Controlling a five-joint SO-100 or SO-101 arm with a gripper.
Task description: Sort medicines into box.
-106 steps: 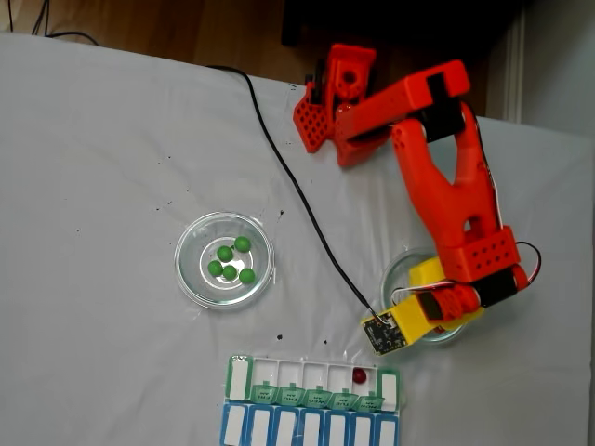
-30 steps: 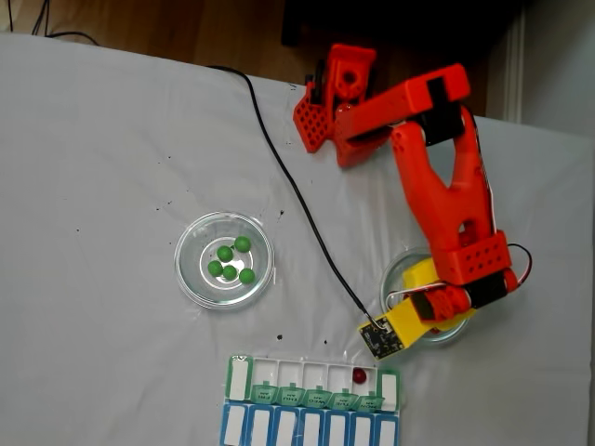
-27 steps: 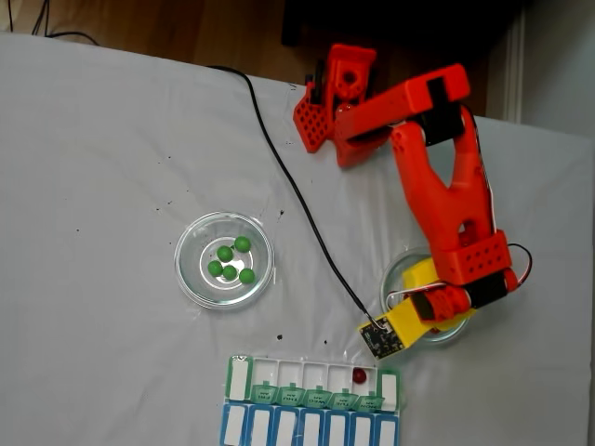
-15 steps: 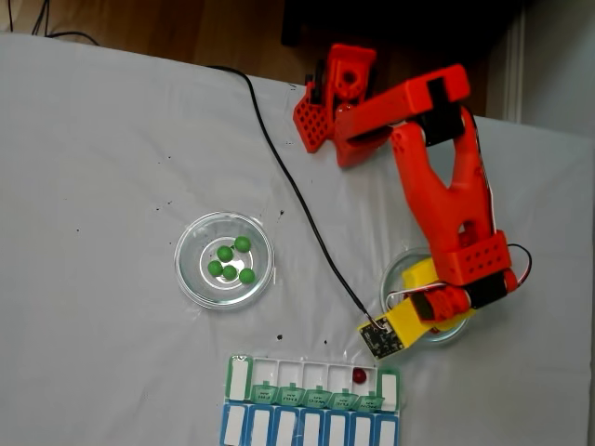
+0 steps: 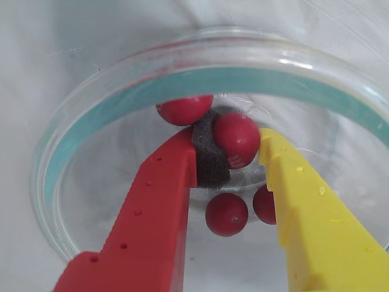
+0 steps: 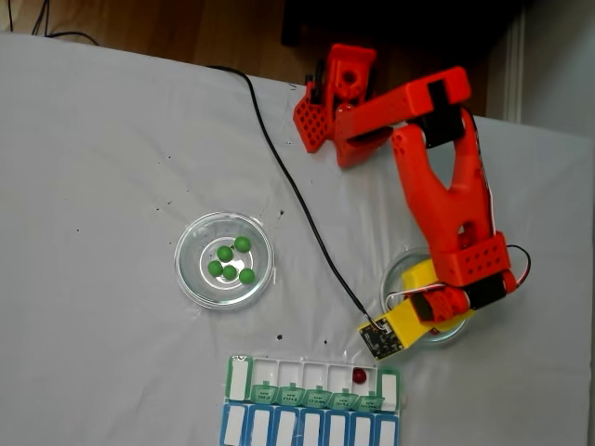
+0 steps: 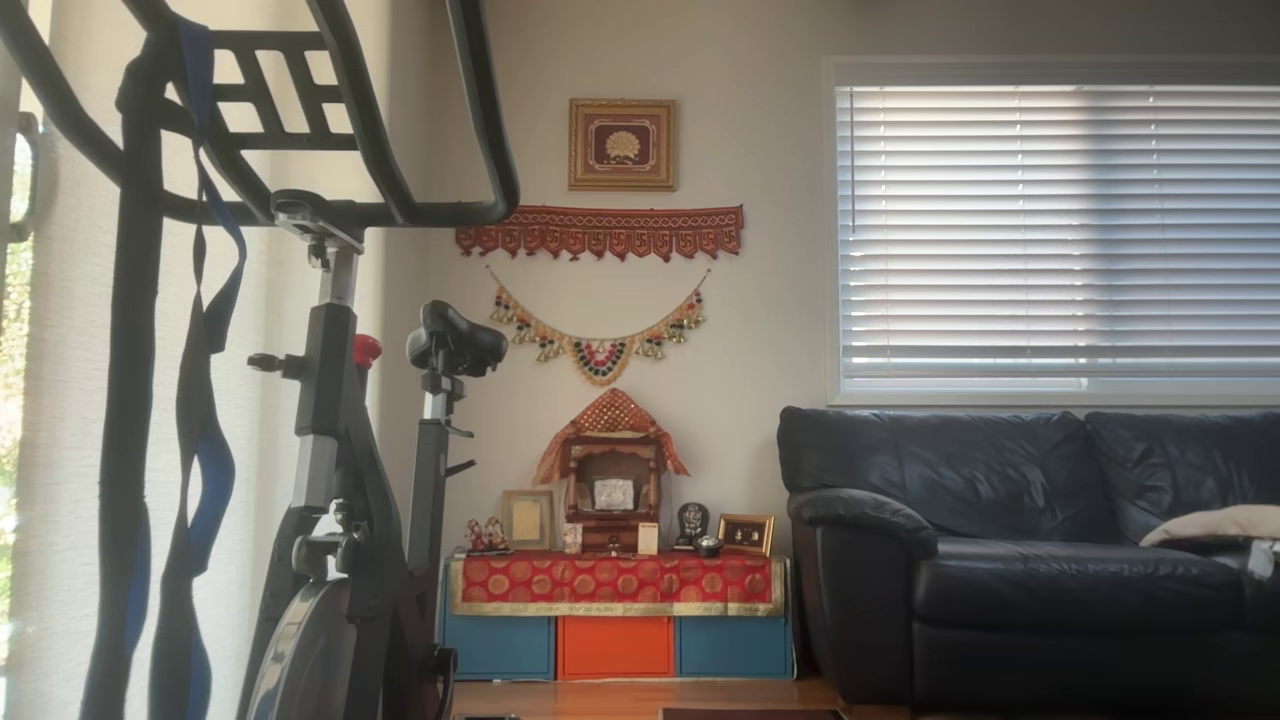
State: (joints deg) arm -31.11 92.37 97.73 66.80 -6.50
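White-clothed table: within the right glass dish, the hand has barely moved, now clamping one red ball, ready for the pill organiser.

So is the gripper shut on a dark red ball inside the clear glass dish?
Yes: the gripper pinches one dark red ball between foam pad and yellow finger, inside the glass dish.

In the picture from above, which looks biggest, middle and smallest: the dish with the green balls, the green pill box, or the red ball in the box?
1. The green pill box, nearly twice as wide as the dish.
2. The dish with the green balls.
3. The red ball, by far the smallest.
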